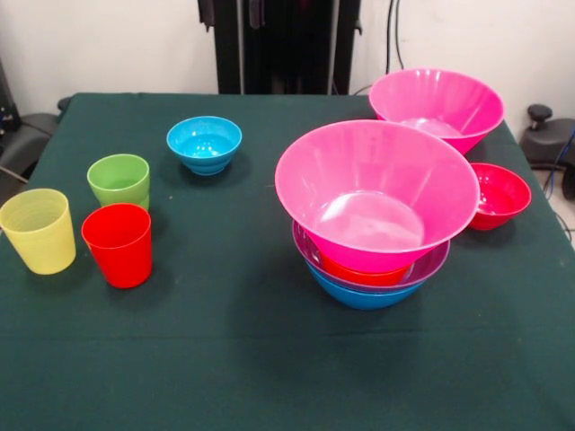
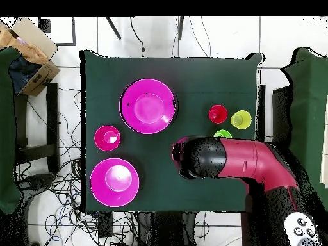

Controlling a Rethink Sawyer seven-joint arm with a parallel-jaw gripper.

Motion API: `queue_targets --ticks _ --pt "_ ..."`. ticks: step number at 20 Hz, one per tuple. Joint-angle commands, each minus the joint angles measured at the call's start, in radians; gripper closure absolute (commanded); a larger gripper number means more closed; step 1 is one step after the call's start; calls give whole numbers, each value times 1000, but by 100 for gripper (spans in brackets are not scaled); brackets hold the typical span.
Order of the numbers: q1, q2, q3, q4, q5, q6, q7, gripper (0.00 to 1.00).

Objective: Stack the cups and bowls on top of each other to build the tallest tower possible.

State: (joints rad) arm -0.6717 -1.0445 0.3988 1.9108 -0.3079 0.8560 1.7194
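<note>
While four glossy plastic bowls nest as the tower [image 1: 375, 211] (big pink uppermost), three plastic tumblers [image 1: 81, 220] and three other bowls [image 1: 437, 105] wait loose; the gripper is open.

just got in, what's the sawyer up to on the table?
Nothing is held right now. The arm hangs over the table near the cups. A tower stands already: blue bowl lowest, purple, orange, big pink bowl on top. Still loose: second pink bowl, crimson bowl, cyan bowl, and the yellow, red and green cups grouped together.
</note>
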Motion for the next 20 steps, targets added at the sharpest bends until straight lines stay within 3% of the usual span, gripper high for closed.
queue_targets --ticks 1,8,12,16,20 --pt "26 -26 57 165 4 -15 -78 0" --pt "155 -44 -10 221 -30 -51 101 0" --pt "190 -85 -13 284 38 -88 121 0" --pt "203 -135 13 368 155 -180 110 0" --pt "247 -124 3 385 185 -237 132 0"
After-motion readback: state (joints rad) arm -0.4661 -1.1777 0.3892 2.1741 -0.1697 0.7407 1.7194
